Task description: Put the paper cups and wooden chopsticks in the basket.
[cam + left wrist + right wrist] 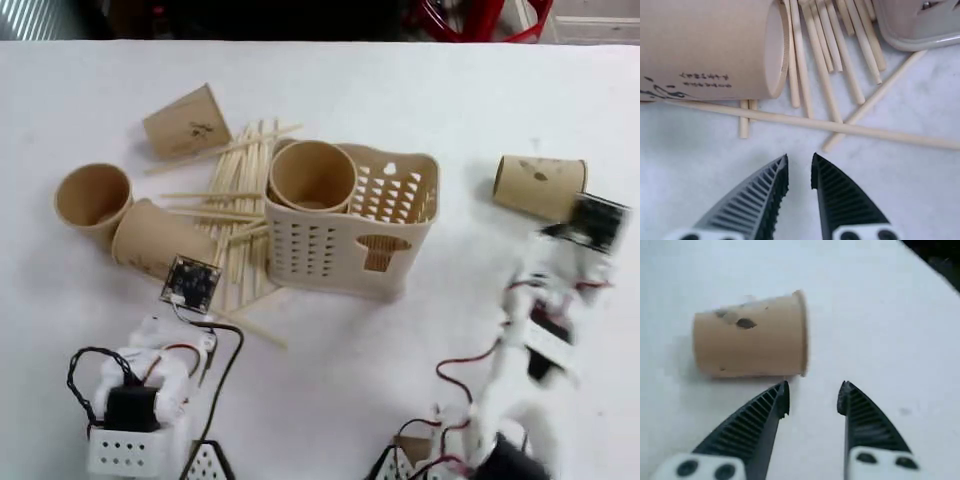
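Note:
A white slotted basket stands mid-table with one paper cup upright inside it. Wooden chopsticks lie scattered to its left. Among them one cup lies on its side, another lies farther back, and a third stands upright. My left gripper hovers just short of a long chopstick, slightly open and holding nothing, with the lying cup beyond. My right gripper is open, close in front of a lying cup, also seen at the table's right.
The left arm sits at the front left and the right arm at the front right, both with trailing cables. A corner of the basket lies beyond the chopsticks. Bare white table stretches between the arms and behind the basket.

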Available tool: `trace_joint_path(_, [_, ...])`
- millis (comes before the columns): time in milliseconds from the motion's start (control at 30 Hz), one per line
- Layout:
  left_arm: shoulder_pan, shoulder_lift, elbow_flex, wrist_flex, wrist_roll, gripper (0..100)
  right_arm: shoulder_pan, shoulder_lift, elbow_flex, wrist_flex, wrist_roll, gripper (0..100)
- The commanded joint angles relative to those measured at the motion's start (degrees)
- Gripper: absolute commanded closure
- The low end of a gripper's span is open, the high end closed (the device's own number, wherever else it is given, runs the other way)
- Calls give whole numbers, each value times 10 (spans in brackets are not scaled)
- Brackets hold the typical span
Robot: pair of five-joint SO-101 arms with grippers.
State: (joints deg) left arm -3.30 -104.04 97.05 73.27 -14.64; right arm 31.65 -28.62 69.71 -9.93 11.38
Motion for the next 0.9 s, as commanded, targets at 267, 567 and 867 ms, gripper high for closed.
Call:
trace_joint_path(267, [-2, -3, 0, 3, -2, 905, 80, 28, -106, 24, 4, 829])
trace_joint_path(567, [-2, -3, 0, 3, -2, 905, 77, 339, -429, 197, 4, 829])
trace_joint_path(867, [-2, -3, 0, 3, -2, 905, 24, 450, -493, 212, 4, 827])
